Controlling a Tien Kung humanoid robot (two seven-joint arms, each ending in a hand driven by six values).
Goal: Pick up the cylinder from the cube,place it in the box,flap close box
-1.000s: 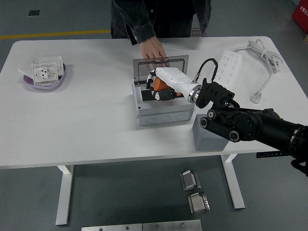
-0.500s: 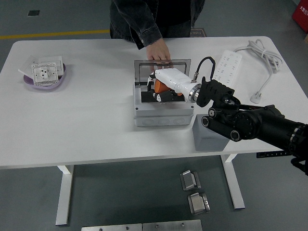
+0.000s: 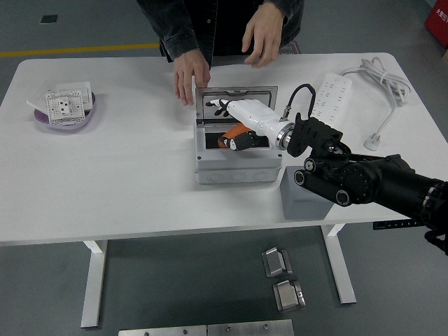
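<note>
The orange cylinder lies inside the open grey box at the table's middle. The box's clear lid stands tipped back on the far side. My right hand, white with dark fingertips, hovers just above the cylinder with its fingers spread and lifted off it. The grey cube sits at the table's near edge, right of the box, partly under my black right arm. A person's hand rests by the lid's far left corner; the person's other hand is raised over the far edge.
A purple bowl holding white socket parts sits at the far left. A white power strip with cable and plug lies at the right. Metal parts lie on the floor below the near edge.
The cylinder has dropped out of my right hand into the box and my fingers have opened and lifted. The person's hand left the lid's top edge for its left corner; a second hand appeared.
</note>
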